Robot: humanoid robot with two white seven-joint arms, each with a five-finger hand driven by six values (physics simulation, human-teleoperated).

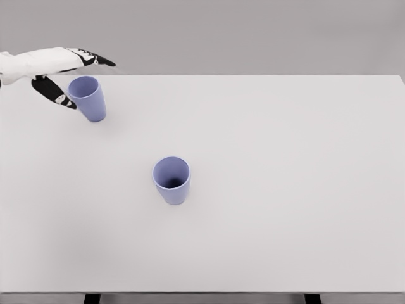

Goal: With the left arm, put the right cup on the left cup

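Reaching in from the far left, the left hand (66,76) spreads open fingers beside one lavender plastic cup (87,98); a second lavender cup (171,180) stands mid-table (285,190).

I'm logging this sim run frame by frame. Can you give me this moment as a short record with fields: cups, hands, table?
far-left cup: blue, open top, upright, near the table's far left corner
centre cup: blue, open top, upright, standing alone
cups: apart, not stacked
left hand: fingers spread around the far-left cup's rim side, not closed on it
right hand: out of view
table: white, holds just the two cups
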